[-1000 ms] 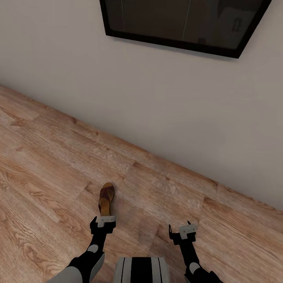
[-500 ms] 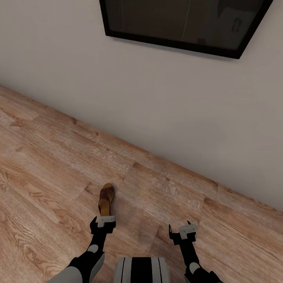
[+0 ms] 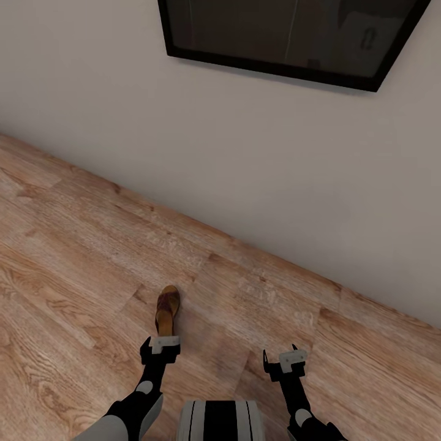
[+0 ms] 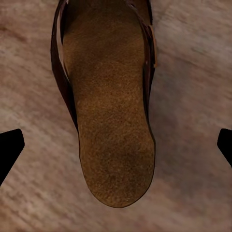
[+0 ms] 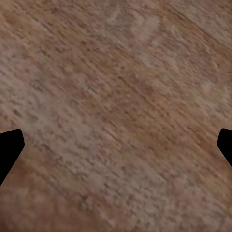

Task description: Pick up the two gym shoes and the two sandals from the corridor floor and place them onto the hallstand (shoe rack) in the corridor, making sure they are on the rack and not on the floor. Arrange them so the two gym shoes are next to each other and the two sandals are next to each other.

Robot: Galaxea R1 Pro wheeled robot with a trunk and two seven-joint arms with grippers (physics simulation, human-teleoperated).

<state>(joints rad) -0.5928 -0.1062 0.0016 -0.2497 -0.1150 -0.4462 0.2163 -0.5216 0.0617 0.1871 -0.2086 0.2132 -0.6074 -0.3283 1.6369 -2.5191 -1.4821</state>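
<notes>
Looking down from my head camera, I see one sandal (image 3: pixel 166 309) lying on the floor (image 3: pixel 73 269), just ahead of the left gripper (image 3: pixel 160 343), with its heel end toward the gripper and its toe toward the wall (image 3: pixel 184 135). In the left wrist view the sandal (image 4: pixel 108 106) sits between the two fingertips (image 4: pixel 9 147), which stand far apart at the edges and do not touch it, so this gripper is spread wide. The right gripper (image 3: pixel 288 358) hangs over bare floor (image 5: pixel 116 116), also spread wide, with nothing between its fingers.

The sandal is flat and low, so I think the main risk is in the descent. If the gripper comes down too shallow, the fingers can close above the sole and slip off. If it goes too deep, the tips can press into the floor.

The heel is smooth and rounded, so I think a grip on it alone may let the sandal swing or fall during the lift. A crooked closing can also push it away toward the wall.
</notes>
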